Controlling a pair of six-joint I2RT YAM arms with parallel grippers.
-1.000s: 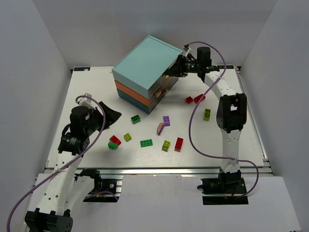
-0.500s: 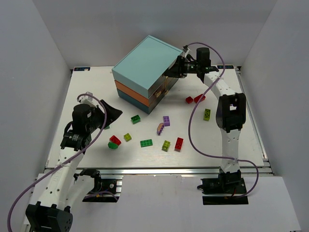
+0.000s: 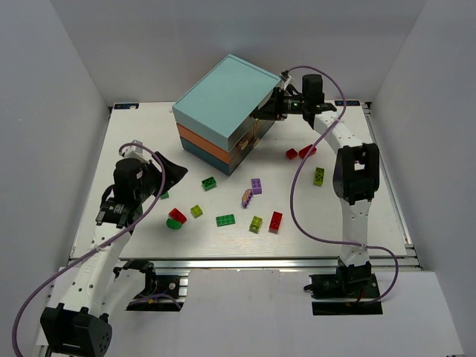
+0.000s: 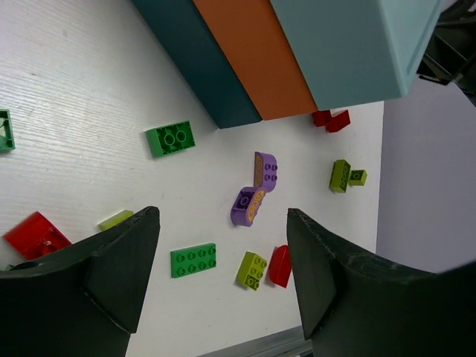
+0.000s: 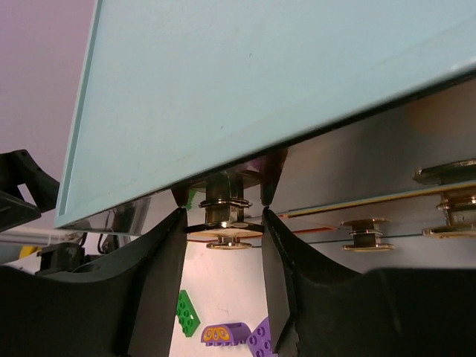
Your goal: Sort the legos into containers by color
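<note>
**A:** What is the left gripper (image 3: 172, 175) doing at the table's (image 3: 134, 126) 9 o'clock side?

**B:** It hangs above the board with its jaws spread wide and nothing in them. Its wrist camera looks down across the legos, so I judge it is lining up a pick. A red brick (image 3: 177, 216) lies just at its 6 o'clock.

**A:** And the other legos?

**B:** They are all loose on the table, from 9 round by 6 to 2 o'clock of its centre. There is a green plate (image 3: 225, 219), a purple brick (image 3: 256, 186) and two red bricks (image 3: 307, 151) near the chest. None is in a drawer.

**A:** The chest (image 3: 223, 104)?

**B:** It stands at 12 o'clock. The right gripper (image 5: 223, 219) is pinched narrow on the brass knob (image 5: 225, 201) of the light teal drawer (image 5: 245, 89), presumably to pull it open for the bricks.

**A:** Has anything changed over the last second?

**B:** The left wrist has swung a little toward 1 o'clock. The right gripper has closed further on the knob; chest and bricks sit as before.
</note>
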